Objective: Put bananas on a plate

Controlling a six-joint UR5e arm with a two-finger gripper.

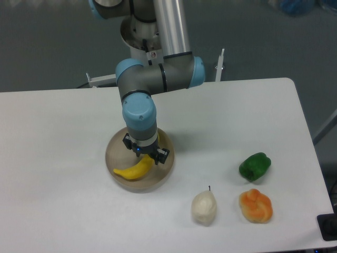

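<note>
Camera view from above the table: we have the banana down over the plate, and have just let go.

Going from largest down, the table (63,132) carries the plate (113,153) left of centre, and our gripper (146,154) stands over it with its fingers open around the middle of the banana (131,169), whose body curves leftward along the plate's near side and looks to rest on it. To finish well, we judge we should lift straight up, so the banana does not roll over the low near rim. Well off to the right sit a green pepper (255,166), an orange lumpy fruit (256,206) and a white pear (204,207).
</note>
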